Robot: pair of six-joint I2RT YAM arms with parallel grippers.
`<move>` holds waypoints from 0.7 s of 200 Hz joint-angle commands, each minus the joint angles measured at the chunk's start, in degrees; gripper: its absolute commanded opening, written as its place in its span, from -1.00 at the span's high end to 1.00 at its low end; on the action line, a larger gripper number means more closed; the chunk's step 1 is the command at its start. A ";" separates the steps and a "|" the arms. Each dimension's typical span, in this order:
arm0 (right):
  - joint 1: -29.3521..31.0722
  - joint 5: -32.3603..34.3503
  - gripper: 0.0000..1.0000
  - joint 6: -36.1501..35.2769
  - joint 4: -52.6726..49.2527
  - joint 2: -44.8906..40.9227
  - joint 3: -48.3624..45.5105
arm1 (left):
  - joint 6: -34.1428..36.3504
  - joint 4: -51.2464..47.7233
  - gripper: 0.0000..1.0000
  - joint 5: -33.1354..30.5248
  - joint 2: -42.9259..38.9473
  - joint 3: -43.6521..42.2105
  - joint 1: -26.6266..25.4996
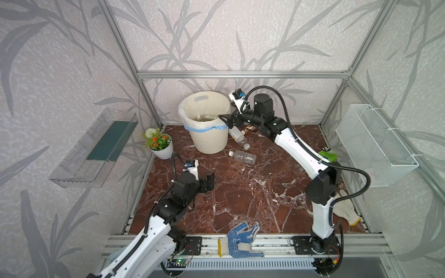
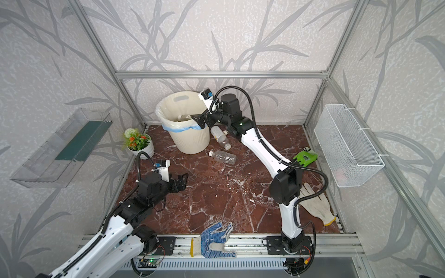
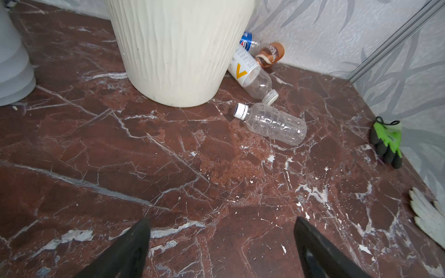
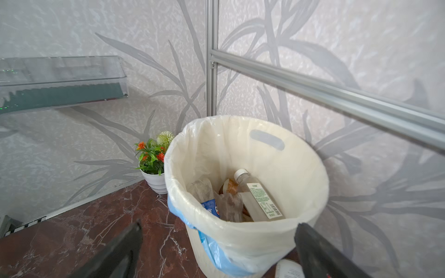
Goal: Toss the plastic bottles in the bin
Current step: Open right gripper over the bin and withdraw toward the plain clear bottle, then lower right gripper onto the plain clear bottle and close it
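The cream ribbed bin [image 1: 212, 142] [image 2: 190, 142] stands at the back with several plastic bottles [image 4: 260, 195] inside its clear liner. My right gripper [image 1: 225, 121] [image 4: 219, 224] hangs open and empty at the bin's right rim. On the floor right of the bin lie a bare clear bottle [image 1: 243, 156] [image 3: 274, 122], a white-labelled bottle [image 1: 237, 137] [image 3: 250, 74], a brown one [image 3: 269, 54] and a blue-labelled one [image 3: 248, 42]. My left gripper [image 1: 209, 179] [image 3: 221, 220] is open and empty above the floor, in front of the bin and well short of those bottles.
A small flower pot [image 1: 160, 144] sits left of the bin. A blue-dotted glove [image 1: 242, 237] lies at the front edge, a white glove [image 1: 345, 211] and a green glove [image 1: 327, 154] by the right wall. A wire basket [image 1: 375, 144] and a clear shelf [image 1: 96, 149] hang on the side walls.
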 commanded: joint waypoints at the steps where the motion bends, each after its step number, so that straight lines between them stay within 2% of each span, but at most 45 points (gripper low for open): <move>1: -0.75 2.97 -0.98 -4.60 2.21 -8.28 -8.41 | 1.81 1.35 -0.84 2.12 5.66 3.78 -0.25; 20: -2.29 6.27 -0.99 -7.33 -2.29 -13.01 -18.02 | 2.03 3.41 -0.84 3.34 8.21 4.77 -0.33; 37: -5.27 5.09 -0.99 -7.87 -6.12 -17.97 -25.73 | 1.92 4.72 -0.84 3.21 9.19 4.93 -0.23; 56: -8.20 3.10 -0.99 -9.22 -12.18 -19.37 -30.22 | 2.11 4.99 -0.84 2.91 10.58 5.51 -0.22; 70: -8.44 3.21 -0.99 -12.75 -15.99 -19.33 -32.51 | 2.25 5.53 -0.84 2.86 11.47 5.98 -0.25; 112: -8.44 3.74 -0.99 -17.44 -19.26 -14.49 -33.19 | 2.76 2.23 -0.84 -1.10 11.22 9.07 -0.25; 140: -7.68 6.47 -0.98 -19.74 -20.61 -8.07 -29.83 | 7.18 -4.59 -0.84 -5.75 10.60 12.30 -0.24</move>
